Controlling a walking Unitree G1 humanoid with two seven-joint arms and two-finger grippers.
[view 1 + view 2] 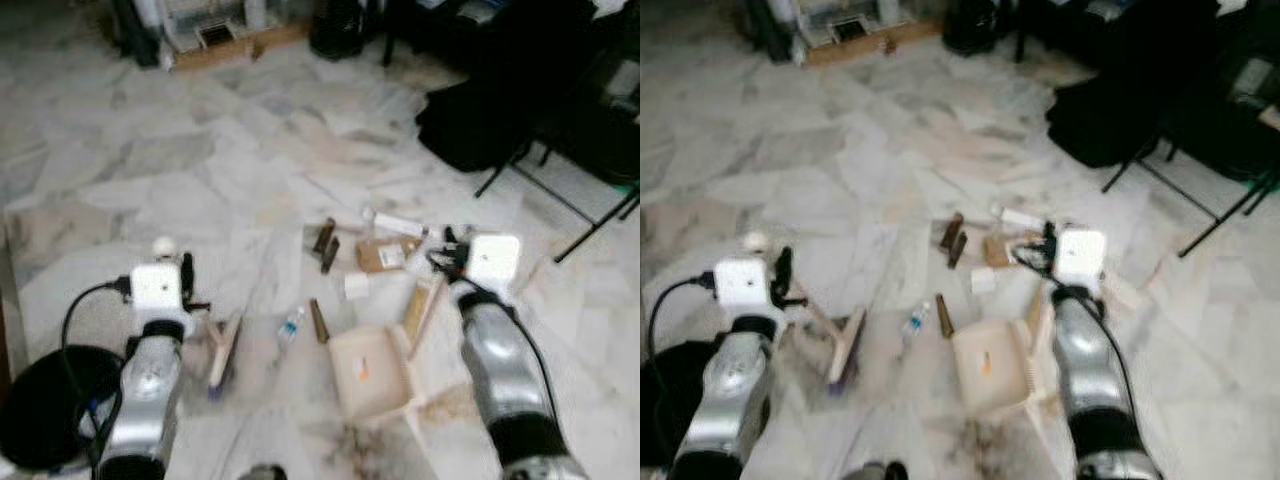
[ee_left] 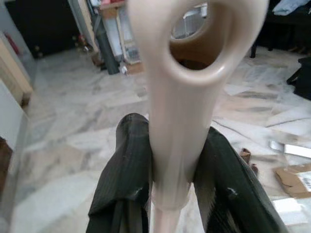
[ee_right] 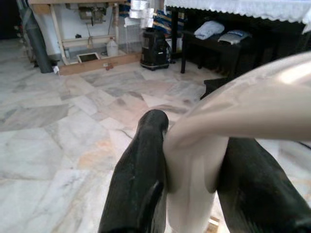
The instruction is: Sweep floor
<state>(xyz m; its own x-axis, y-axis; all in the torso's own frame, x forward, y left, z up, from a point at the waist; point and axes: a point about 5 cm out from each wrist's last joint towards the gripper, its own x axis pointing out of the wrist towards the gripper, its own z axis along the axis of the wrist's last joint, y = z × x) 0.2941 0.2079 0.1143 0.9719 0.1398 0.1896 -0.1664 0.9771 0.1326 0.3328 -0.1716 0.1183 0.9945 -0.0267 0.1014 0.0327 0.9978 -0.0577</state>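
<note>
Beige dustpan, grey-veined white marble floor (black bag).

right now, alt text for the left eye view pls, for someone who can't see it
Two silver robot arms reach over a marble floor: the left gripper holds a brush, the right gripper a cream dustpan. Litter lies between them: a small bottle, cardboard, brown scraps.

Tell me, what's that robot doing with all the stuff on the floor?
It is sweeping up litter. Its left claw grips the beige plastic handle of a small brush, whose head rests on the white marble floor. Its right claw grips the handle of a cream plastic dustpan, set down near scattered brown cardboard scraps and a small clear plastic bottle.
</note>
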